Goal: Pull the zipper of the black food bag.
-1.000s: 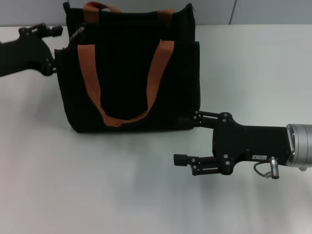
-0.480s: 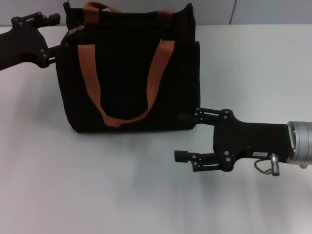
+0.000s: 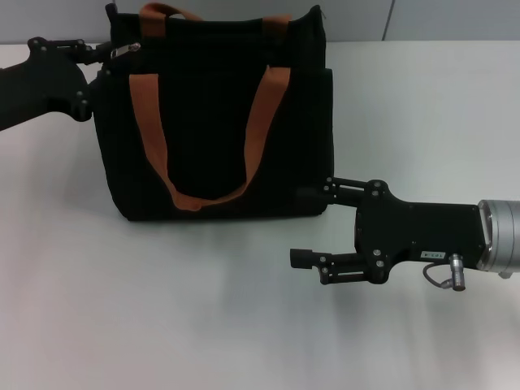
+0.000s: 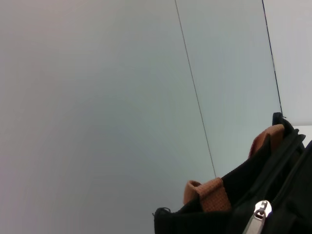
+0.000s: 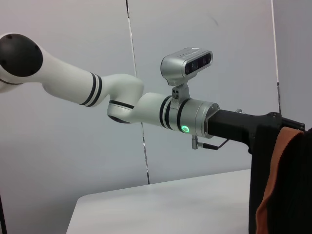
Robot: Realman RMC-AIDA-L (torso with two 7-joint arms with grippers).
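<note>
- Up at the bag's top corner on the robot's left, the left gripper (image 3: 104,50) has its black fingers reaching onto the rim where the zipper (image 3: 123,51) sits; whether they have closed on the silver tab cannot be told from the head view, and the left wrist view does not show the fingers at all.
- The zipper pull shows in the left wrist view as a small, flat, shiny metal tab (image 4: 258,217) on the black zip line, right by the corner of the rim.
- Low beside the bag's bottom corner on the robot's right, the right gripper (image 3: 310,225) has its two fingers spread wide, one touching or just beside the bag's base, the other well clear over the table; it holds nothing.
- The black food bag (image 3: 211,122) stands upright on the white table (image 3: 162,309), a boxy, matte fabric tote with two rust-brown webbing strap handles (image 3: 260,130), one draped down its front face and the other up at the back of the rim.
- Handling, as a judgement: the tab is small, hard and smooth, so it could slip from the pads unless pinched flat across its faces.
- The bag looks soft and light, so a pull along the rim would likely drag or tip it rather than run the slider; bracing the bag's body at the far side from the tab seems needed.
- The fabric near the zip may bunch, so the pull should follow the line of the rim.
</note>
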